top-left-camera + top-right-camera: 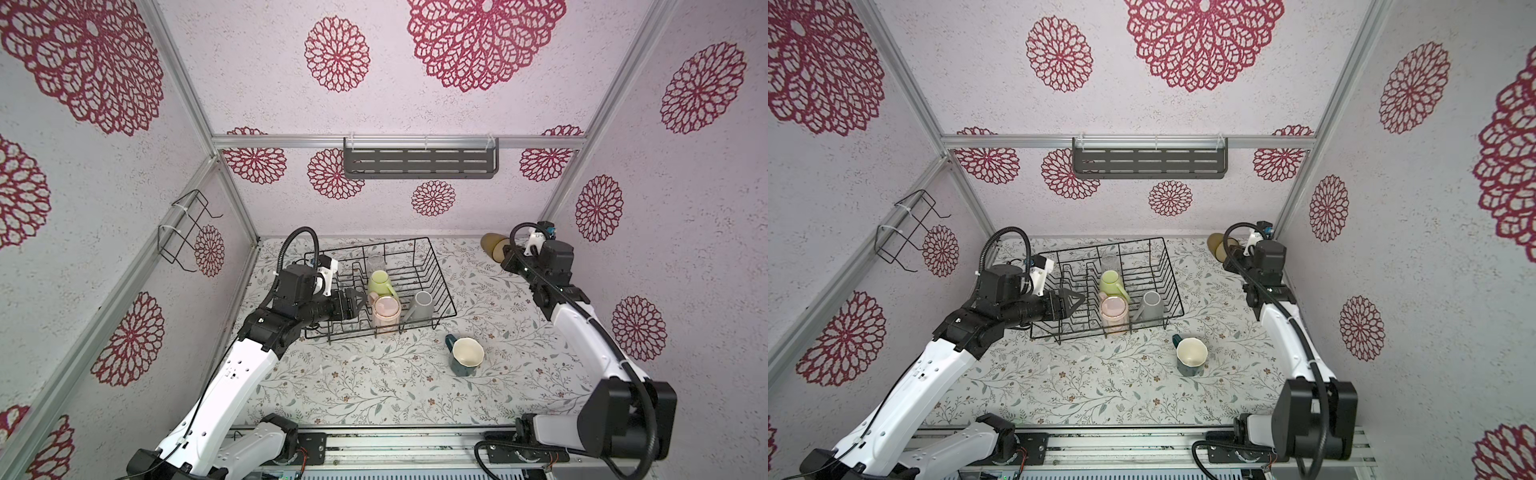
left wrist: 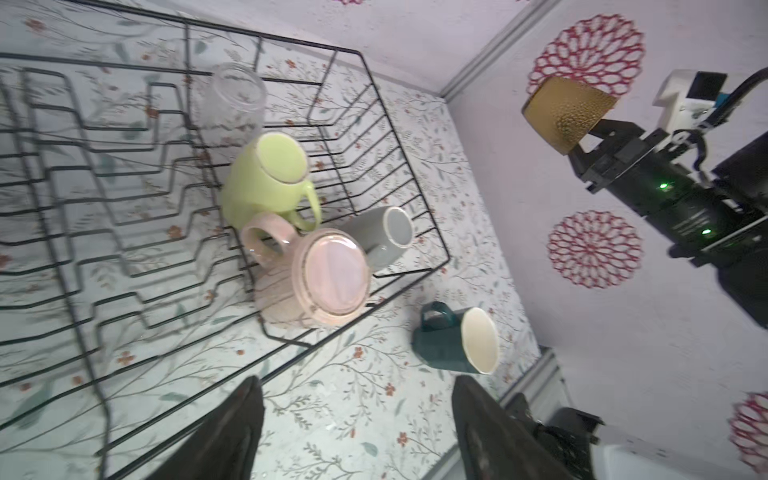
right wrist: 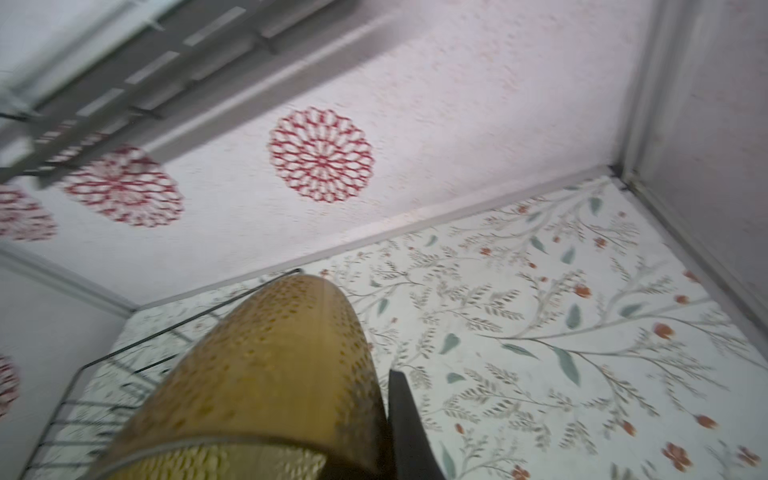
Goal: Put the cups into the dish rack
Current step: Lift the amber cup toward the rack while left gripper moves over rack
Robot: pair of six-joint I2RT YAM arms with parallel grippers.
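The black wire dish rack (image 1: 443,274) (image 1: 1173,274) (image 2: 409,166) stands at the back of the table, left of the middle. Upside down in it are a clear glass (image 1: 376,261), a yellow-green mug (image 1: 380,282) (image 2: 266,178), a pale pink cup (image 1: 386,312) (image 2: 324,282) and a grey mug (image 1: 420,305) (image 2: 382,232). A teal mug (image 1: 465,356) (image 1: 1190,357) (image 2: 453,340) stands upright on the table in front of the rack. My left gripper (image 1: 360,304) (image 2: 357,380) is open and empty, just left of the pink cup. My right gripper (image 1: 505,254) is shut on the amber tumbler (image 1: 491,247) (image 3: 266,374) (image 2: 565,110), lifted in the back right corner.
A grey slotted shelf (image 1: 419,163) hangs on the back wall and a small bent wire holder (image 1: 187,228) on the left wall. The back and right walls stand close to the right gripper. A metal rail (image 1: 395,444) runs along the table's front edge.
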